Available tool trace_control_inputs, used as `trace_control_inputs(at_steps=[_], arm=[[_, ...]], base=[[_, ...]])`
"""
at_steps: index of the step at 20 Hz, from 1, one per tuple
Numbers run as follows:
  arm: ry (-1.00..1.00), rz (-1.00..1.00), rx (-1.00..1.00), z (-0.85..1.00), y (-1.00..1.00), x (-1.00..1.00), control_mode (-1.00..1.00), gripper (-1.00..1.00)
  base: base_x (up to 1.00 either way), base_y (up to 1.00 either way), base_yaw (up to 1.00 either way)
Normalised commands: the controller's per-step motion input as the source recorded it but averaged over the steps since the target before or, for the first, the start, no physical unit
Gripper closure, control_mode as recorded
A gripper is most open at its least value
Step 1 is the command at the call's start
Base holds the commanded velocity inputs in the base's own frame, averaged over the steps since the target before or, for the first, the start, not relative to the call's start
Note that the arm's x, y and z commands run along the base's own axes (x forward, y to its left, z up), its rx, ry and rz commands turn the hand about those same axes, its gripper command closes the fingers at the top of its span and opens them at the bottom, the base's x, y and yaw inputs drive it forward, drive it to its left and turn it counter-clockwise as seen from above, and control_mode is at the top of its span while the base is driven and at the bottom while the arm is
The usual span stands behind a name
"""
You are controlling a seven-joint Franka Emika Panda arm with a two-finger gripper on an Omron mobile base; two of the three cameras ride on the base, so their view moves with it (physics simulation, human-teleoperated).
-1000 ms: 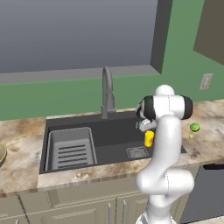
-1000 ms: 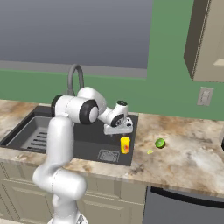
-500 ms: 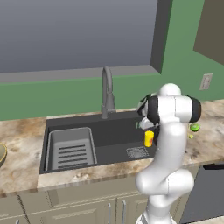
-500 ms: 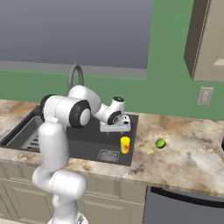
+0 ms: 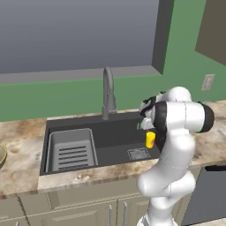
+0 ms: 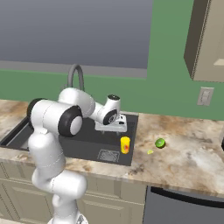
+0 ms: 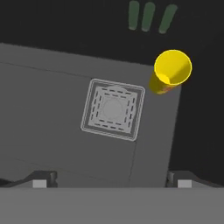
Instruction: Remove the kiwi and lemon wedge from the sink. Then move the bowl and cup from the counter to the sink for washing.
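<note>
The yellow cup (image 6: pixel 125 145) stands upright inside the sink (image 5: pixel 114 148), near its right wall beside the square drain (image 7: pixel 113 109). My gripper (image 6: pixel 111 130) hangs open over the right half of the basin, above and to the left of the cup, holding nothing. In the hand view the cup (image 7: pixel 170 70) shows from above at the upper right, with the fingertips (image 7: pixel 181 179) well apart. The green kiwi (image 6: pixel 160 143) and the tiny lemon wedge (image 6: pixel 150 152) lie on the counter (image 6: pixel 183 166) right of the sink. The bowl (image 5: pixel 1 155) is cut off at the far left on the counter.
A grey ribbed rack (image 5: pixel 73 150) fills the sink's left part. The gooseneck faucet (image 5: pixel 108 90) rises behind the basin. A dark appliance front (image 6: pixel 183 205) sits under the counter to the right, and a wall outlet (image 6: pixel 204 96) is above it.
The arm's upper links have swung round while the hand shifted slightly leftward over the basin. The cup, kiwi and lemon wedge have stayed put.
</note>
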Motion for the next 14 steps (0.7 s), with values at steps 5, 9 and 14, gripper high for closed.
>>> trace_control_inputs(at_steps=[5,9,14], arm=[[0.00,-0.12,0.00,0.32,0.11,-0.38,-1.00,-1.00],[0.00,-0.10,0.00,0.33,0.13,-0.34,-1.00,-1.00],[0.00,-0.07,0.00,0.33,0.11,-0.39,-1.00,-1.00]], base=[[0.00,0.00,0.00],[0.00,0.00,0.00],[0.00,0.00,0.00]])
